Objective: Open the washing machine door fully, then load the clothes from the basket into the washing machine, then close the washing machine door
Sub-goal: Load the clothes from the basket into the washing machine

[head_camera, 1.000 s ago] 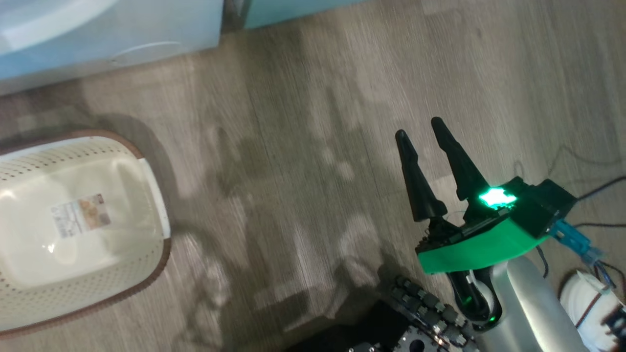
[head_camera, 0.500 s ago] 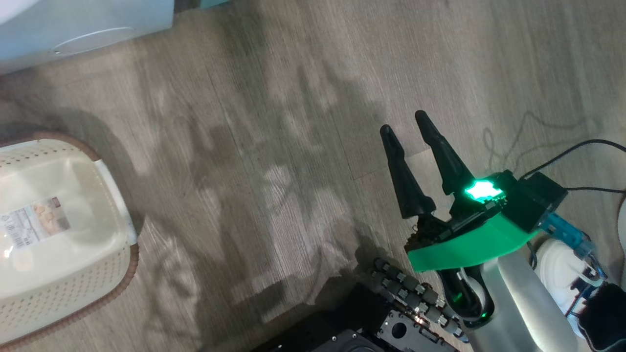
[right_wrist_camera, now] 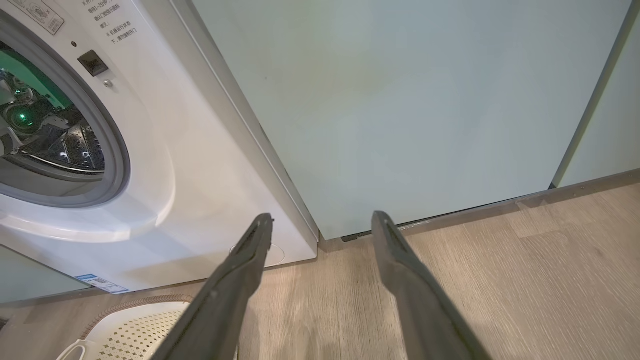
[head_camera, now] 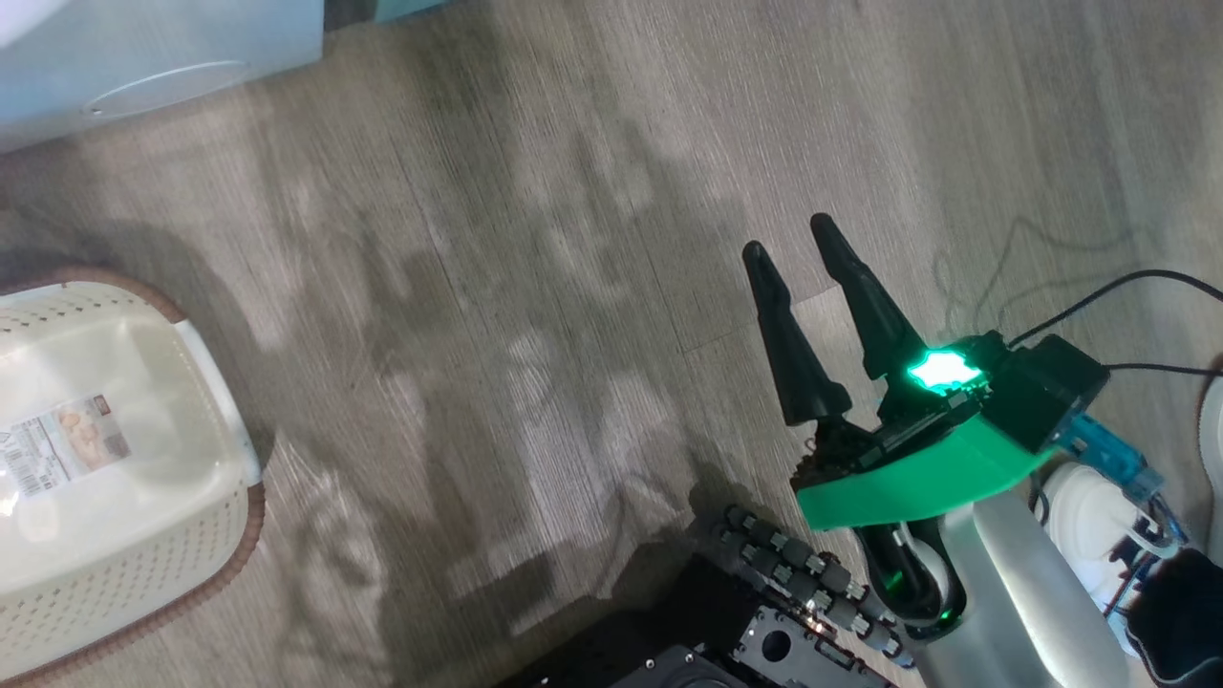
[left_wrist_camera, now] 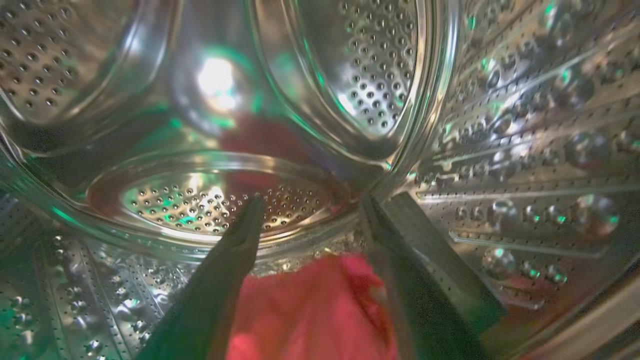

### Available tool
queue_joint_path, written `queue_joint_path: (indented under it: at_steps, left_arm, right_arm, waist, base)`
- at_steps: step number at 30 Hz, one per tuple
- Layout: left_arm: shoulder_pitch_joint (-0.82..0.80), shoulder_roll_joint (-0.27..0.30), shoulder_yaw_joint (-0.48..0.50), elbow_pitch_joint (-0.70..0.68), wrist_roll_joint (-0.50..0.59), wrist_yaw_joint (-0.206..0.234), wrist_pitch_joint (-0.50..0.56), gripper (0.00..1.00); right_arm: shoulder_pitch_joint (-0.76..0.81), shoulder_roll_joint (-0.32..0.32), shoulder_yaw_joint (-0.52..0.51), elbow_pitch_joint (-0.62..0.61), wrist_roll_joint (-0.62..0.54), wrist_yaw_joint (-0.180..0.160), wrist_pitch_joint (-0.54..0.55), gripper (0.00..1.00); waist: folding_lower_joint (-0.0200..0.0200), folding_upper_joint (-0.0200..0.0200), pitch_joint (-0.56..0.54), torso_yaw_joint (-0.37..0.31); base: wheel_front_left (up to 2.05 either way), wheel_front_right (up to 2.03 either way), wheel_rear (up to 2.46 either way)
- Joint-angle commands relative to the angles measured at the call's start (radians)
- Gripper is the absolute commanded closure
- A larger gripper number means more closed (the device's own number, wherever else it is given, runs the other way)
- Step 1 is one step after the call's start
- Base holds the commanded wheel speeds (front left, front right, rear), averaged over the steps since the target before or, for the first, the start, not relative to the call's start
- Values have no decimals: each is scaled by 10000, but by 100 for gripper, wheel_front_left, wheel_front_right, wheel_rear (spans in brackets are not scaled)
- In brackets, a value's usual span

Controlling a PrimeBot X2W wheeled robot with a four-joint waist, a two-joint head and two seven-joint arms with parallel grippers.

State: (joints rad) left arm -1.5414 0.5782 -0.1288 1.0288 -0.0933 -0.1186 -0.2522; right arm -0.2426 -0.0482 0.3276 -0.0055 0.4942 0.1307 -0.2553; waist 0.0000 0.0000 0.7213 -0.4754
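My left gripper [left_wrist_camera: 314, 201] is inside the steel perforated drum [left_wrist_camera: 525, 150] of the washing machine [right_wrist_camera: 190, 165], jaws open. The red clothes [left_wrist_camera: 310, 310] lie low between its two fingers, on the drum floor. The cream basket [head_camera: 115, 478] stands on the floor at the left of the head view, with only a paper sticker [head_camera: 62, 457] at its bottom. My right gripper [head_camera: 788, 239] hangs open over bare floor, right of the basket, holding nothing. In the right wrist view, the right gripper [right_wrist_camera: 322, 216] points at the machine's lower right corner. The washing machine door is out of view.
A pale teal cabinet [right_wrist_camera: 400, 100] stands right against the machine. The machine's low front shows a small round hatch [right_wrist_camera: 275, 252] and a blue-and-white label [right_wrist_camera: 100, 283]. Black cables [head_camera: 1108, 296] and my dark base [head_camera: 726, 640] sit at the lower right. Wood floor [head_camera: 535, 287] lies between basket and right arm.
The whole head picture has shifted, so the camera has turned; the basket now sits further left in it. The right gripper keeps its open pose.
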Motion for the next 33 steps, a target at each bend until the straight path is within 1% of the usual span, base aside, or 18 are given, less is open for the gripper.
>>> queue_joint_path:
  at_steps: [1,9,15,17,25,33]
  left_arm:
    - [-139,385,77,-434,-87,110,-91,0]
    - [791,57,272,-969,-327,252,-93,0]
    - [2409,-650,587,-1546,-675,364,-94,0]
    - [2933,-922,740,-1533,-883,327,-94,0]
    - [5140,-1708,1064,-2273,-1111,198,-95,0]
    - [7409,-2587,1206,-3139,-1057,109,-95,0]
  right_arm:
    - [62,-20,110,-251,41,0,-65,0]
    - [41,-20,-158,-186,-132,0,-65,0]
    - [133,-20,-477,-17,-572,0,-65,0]
    - [215,-20,-576,51,-694,0,-65,0]
    - [672,-20,-800,430,-1204,0,-65,0]
    - [1200,-20,-993,736,-1590,0,-65,0]
  waist:
    - [0,0,-68,44]
    - [0,0,-637,338]
    - [0,0,-1742,858]
    - [0,0,-2155,1010]
    - [0,0,-3760,1626]
    - [0,0,-5333,2178]
  base:
    - [0,0,0]
    - [0,0,0]
    - [0,0,0]
    - [0,0,0]
    - [0,0,0]
    - [0,0,0]
